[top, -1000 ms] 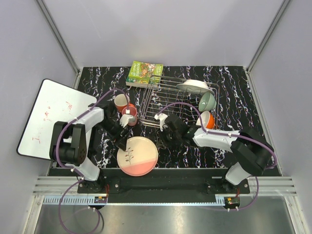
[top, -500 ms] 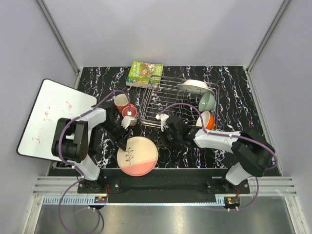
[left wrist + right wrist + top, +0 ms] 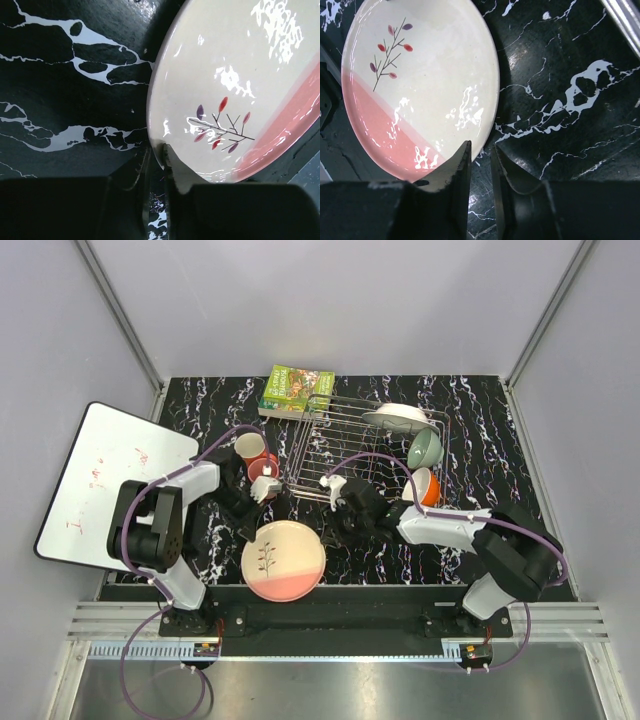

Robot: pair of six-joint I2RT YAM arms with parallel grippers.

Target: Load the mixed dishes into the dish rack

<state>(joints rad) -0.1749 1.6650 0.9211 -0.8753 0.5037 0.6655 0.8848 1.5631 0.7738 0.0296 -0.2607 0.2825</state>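
Versus a second ago: left arm (image 3: 190,482) swung slightly inward; pink-and-cream plate (image 3: 283,561) barely moved, on table (image 3: 480,420) in front of dish rack (image 3: 340,440). Wrist views only: left gripper (image 3: 157,149) pinching plate rim; right gripper (image 3: 481,145) narrow, astride opposite rim, clamp unclear.

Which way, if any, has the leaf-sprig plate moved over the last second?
No. In the top view the pink-and-cream plate lies at the same spot below the dish rack as before, with at most a hair's shift.
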